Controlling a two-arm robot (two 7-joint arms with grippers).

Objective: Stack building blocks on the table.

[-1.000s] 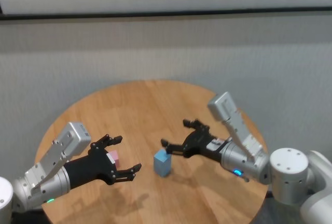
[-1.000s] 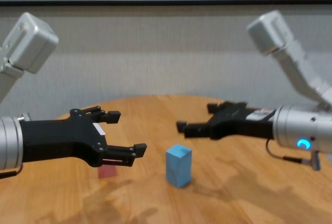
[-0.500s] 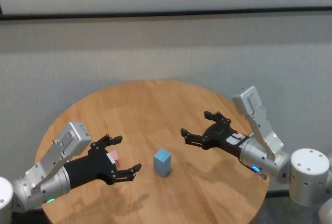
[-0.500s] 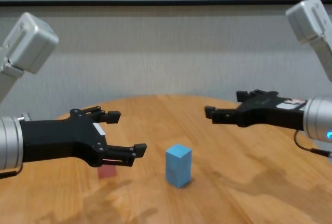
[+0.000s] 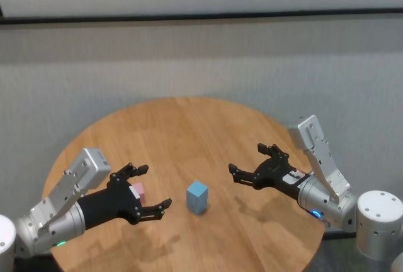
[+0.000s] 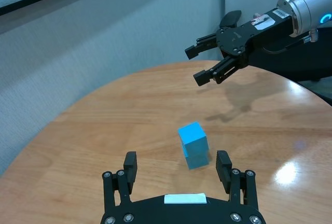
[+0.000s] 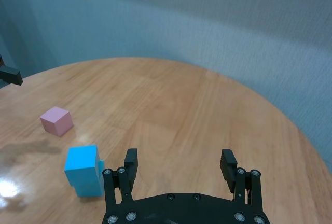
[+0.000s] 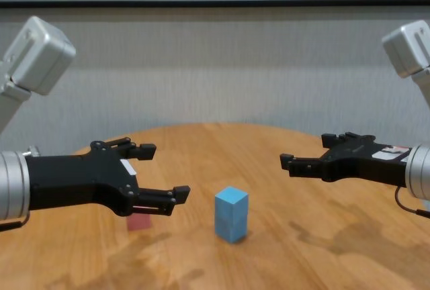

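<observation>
The right tool (image 5: 250, 169) hangs released over the counter (image 5: 189, 127) at the right of the head frame, well apart from the blocks and holding nothing. The left tool (image 5: 149, 190) hovers released at lower left, on the near side of the pink block (image 5: 138, 191). Near the frame's centre, two blue blocks (image 5: 197, 197) stand stacked one on the other, between both tools, touching neither.

arms: silver, 2 | left pincer (image 5: 146, 190): black, screwed | right pincer (image 5: 255, 165): black
</observation>
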